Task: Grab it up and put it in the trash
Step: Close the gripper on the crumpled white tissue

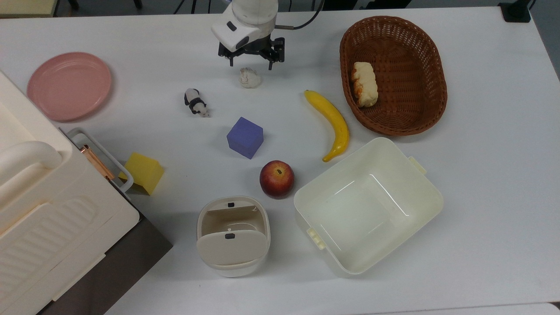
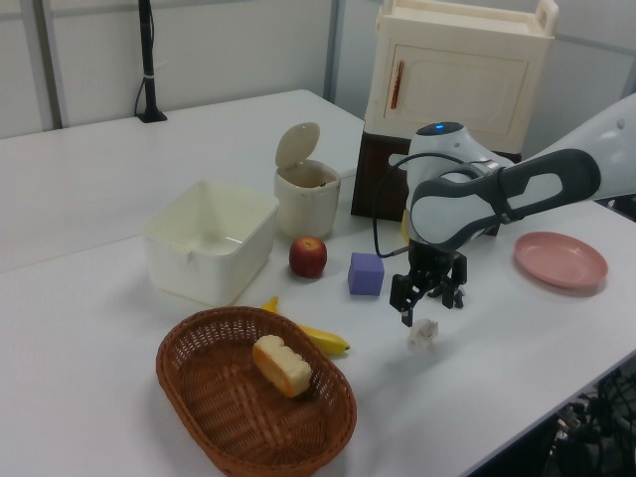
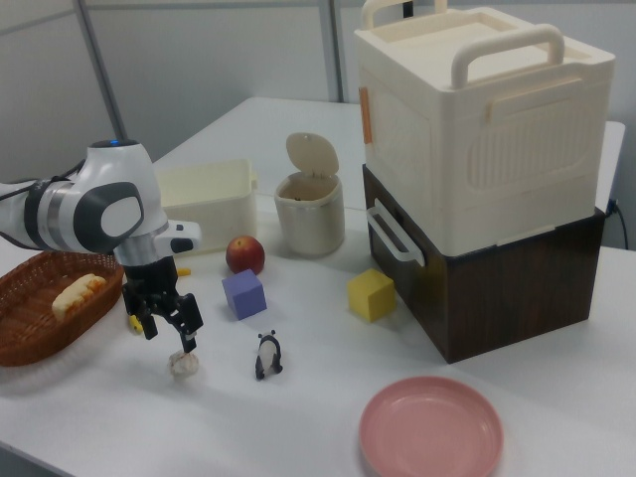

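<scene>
No lettering or brand can be read anywhere; the sole marking noted is a small black mark on the raised flap lid of the trash bin (image 1: 232,236), which is seen with its lid tipped up in the left view (image 2: 306,194) and in the right view (image 3: 309,204). The crumpled lump (image 1: 249,77) is found lying on the white table (image 1: 481,175), well apart from the bin, with the panda figurine (image 1: 195,102) near it towards the top view's left. The gripper (image 1: 250,64) is held just above the lump, its fingers spread wide and nothing grasped between them; in the left view (image 2: 429,303) a gap is seen between fingertips and lump (image 2: 423,335), and in the right view (image 3: 165,329) the lump (image 3: 183,364) is seen just below one fingertip. The arm's upper part is cut off at the top view's upper edge. The cream cabinet (image 1: 43,218) is cropped at the top view's left, and its dark base is partly hidden. The lump's texture is hard to make out.
</scene>
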### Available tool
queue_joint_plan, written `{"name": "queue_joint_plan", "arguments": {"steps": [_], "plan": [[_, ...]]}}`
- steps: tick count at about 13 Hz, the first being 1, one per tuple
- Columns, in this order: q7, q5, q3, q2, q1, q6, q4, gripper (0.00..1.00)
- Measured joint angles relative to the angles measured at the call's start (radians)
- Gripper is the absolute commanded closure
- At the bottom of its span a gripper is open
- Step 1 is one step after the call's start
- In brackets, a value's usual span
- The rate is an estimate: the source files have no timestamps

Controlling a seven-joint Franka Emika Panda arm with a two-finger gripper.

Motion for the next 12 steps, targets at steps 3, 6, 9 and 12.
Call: {"name": "queue_joint_plan", "arguments": {"steps": [3,6,9,12], "plan": [[0.0,0.0,-0.003,-0.028,0.0,0.0,-0.031,0.0],[0.0,0.0,-0.003,-0.035,0.0,0.026,-0.053,0.0],[0.0,0.0,-0.003,-0.013,0.0,0.063,-0.067,0.0],[0.0,0.0,-0.003,0.006,0.0,0.068,-0.063,0.0]]}}
